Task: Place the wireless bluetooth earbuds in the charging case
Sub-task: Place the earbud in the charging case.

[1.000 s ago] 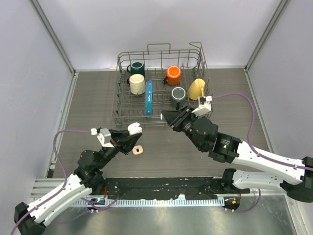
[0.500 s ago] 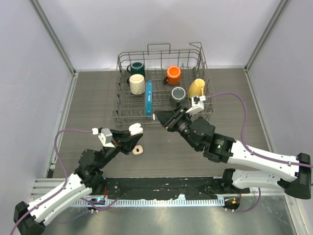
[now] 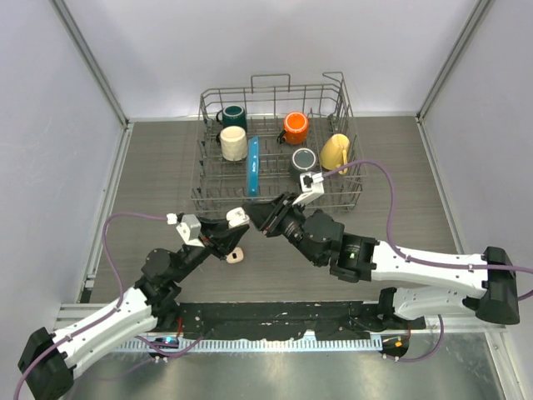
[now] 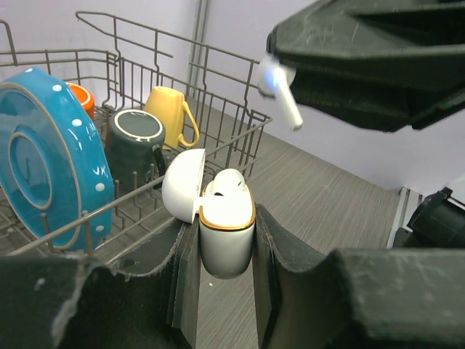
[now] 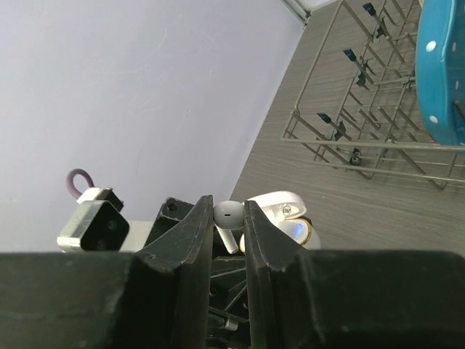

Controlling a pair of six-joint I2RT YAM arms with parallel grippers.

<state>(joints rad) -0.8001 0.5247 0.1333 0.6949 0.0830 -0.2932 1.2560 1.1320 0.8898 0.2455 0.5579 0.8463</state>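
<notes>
The white earbud (image 5: 229,214) is held off the counter (image 3: 158,167), pinched by its rounded head between the two fingers of the right tool (image 3: 261,218), which is closed tight on it. Its stem points downward and a blue light shows on its body in the left wrist view. It sits just beside and above the open mouth of the charging case (image 4: 227,240), with a clear gap between them.

The charging case is white with a gold rim. It stands upright, clamped at its sides between the fingers of the left tool (image 3: 232,226), which is closed on it. Its lid (image 4: 183,195) is hinged back to the left. A second earbud (image 4: 229,182) is seated in the case; the slot beside it cannot be made out.

Both tools meet over the middle of the counter, just near of the dish rack (image 3: 202,150). A small pale pink-beige item (image 3: 236,256) lies on the counter just near of the left tool; whether it is an earbud cannot be told.

The rack stands at the far centre. It carries:
- a blue plate (image 3: 253,177) on edge
- a green mug (image 3: 233,115) at the far left
- a cream mug (image 3: 234,144) near of the green one
- an orange mug (image 3: 295,127)
- a dark grey mug (image 3: 304,159)
- a yellow mug (image 3: 334,151) at the right
</notes>
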